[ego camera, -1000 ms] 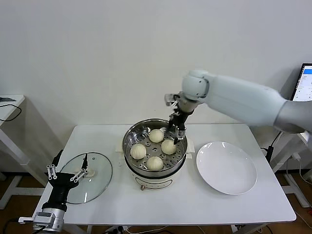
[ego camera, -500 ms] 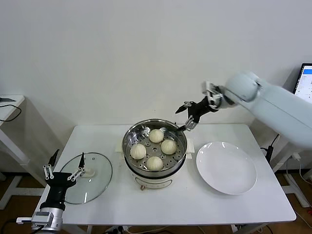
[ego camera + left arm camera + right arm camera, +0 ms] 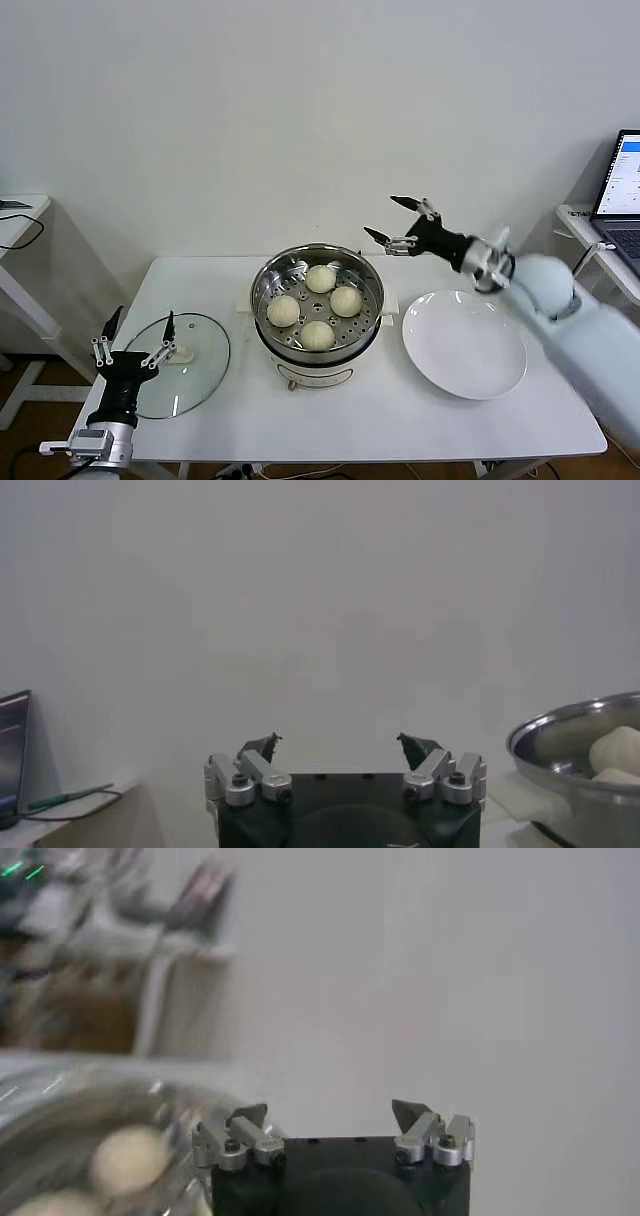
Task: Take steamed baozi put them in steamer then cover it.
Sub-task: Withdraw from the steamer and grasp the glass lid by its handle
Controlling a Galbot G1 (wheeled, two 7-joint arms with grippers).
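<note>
Several cream-white baozi (image 3: 318, 307) lie on the perforated tray inside the steel steamer (image 3: 270, 283) at the table's middle. The pot's rim and a bun also show in the left wrist view (image 3: 570, 728), and blurred buns show in the right wrist view (image 3: 128, 1158). The glass cover (image 3: 200, 368) with its white handle lies flat on the table to the steamer's left. My right gripper (image 3: 392, 222) is open and empty, in the air above and to the right of the steamer. My left gripper (image 3: 133, 337) is open and empty, high in the air at the cover's left side.
An empty white plate (image 3: 464, 343) lies to the right of the steamer. A laptop (image 3: 622, 184) stands on a side table at the far right. Another side table with a cable stands at the far left (image 3: 18, 222).
My right gripper has lifted out of the steamer and swung up and right, away from the buns. My left gripper has shifted slightly beside the cover.
</note>
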